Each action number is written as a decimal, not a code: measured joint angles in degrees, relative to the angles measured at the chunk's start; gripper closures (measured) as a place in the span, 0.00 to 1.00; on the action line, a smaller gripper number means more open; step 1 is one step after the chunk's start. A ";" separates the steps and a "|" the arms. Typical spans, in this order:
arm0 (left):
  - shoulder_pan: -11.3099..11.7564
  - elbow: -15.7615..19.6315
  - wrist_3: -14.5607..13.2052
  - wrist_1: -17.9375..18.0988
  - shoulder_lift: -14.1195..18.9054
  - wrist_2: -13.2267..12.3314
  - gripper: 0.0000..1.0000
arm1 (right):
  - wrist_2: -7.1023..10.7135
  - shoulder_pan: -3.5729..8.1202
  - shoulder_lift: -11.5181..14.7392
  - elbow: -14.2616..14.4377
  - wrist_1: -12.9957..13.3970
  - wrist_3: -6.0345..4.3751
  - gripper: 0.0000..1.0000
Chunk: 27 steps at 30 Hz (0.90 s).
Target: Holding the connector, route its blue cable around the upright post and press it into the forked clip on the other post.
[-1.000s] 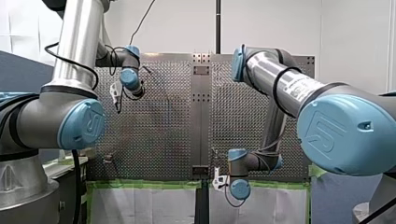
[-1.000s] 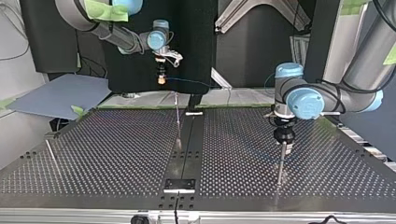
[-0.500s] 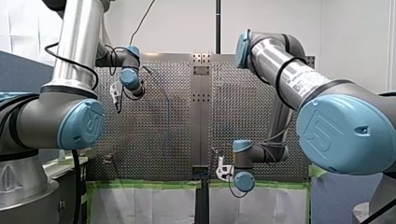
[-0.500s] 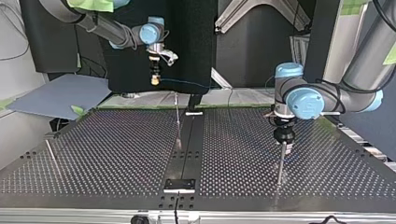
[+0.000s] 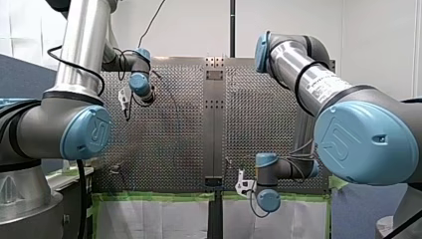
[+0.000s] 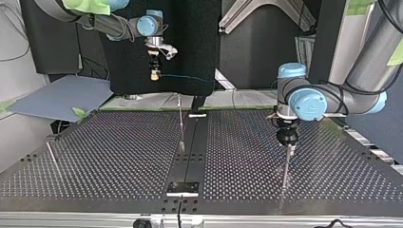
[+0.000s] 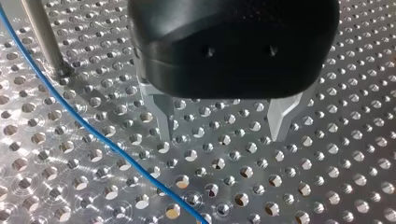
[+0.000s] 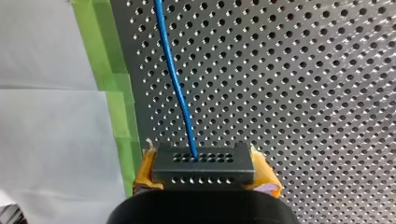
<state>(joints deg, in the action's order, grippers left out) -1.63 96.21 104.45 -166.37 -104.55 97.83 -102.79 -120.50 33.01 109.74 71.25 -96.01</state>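
Right end effector (image 6: 154, 74) clamps the connector (image 8: 203, 162), left end effector (image 7: 222, 135) gapes empty; carry your blue cable (image 8: 173, 79) taut and low around the upright post (image 6: 181, 123).

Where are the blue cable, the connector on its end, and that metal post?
blue cable (image 8: 179, 93), right wrist view, mid-length of the strand.
connector (image 8: 203, 168), right wrist view, its holed face.
upright post (image 7: 44, 37), left wrist view, its shaft.

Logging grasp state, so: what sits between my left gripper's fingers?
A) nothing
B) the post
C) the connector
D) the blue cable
A: in the left wrist view the left gripper stands open over the perforated table with an empty gap, and the blue cable runs beside its fingers, not between them.
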 joint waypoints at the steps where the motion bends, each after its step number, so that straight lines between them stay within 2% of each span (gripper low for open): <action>1: -0.06 0.00 0.00 -0.01 -0.01 0.04 0.00 | 0.50 0.21 0.00 0.09 0.53 -0.03 1.00; 8: -0.55 0.01 -0.04 -0.02 0.00 0.70 0.00 | 3.62 1.34 0.00 -0.42 3.74 -0.07 1.00; 13: -0.78 -0.04 -0.04 -0.02 -0.03 1.18 0.00 | 5.40 2.07 0.00 -0.84 4.95 -0.07 1.00; 22: -1.08 -0.02 -0.30 -0.63 -0.01 1.86 0.00 | 7.55 2.97 0.01 -1.36 4.99 -0.12 1.00; 27: -1.08 0.00 0.14 -1.95 0.00 3.55 0.00 | 8.03 3.19 0.00 -1.44 4.79 -0.15 1.00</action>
<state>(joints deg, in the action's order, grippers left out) -2.71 96.21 104.59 -168.32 -104.54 101.38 -94.75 -117.31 33.01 108.29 76.04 -96.16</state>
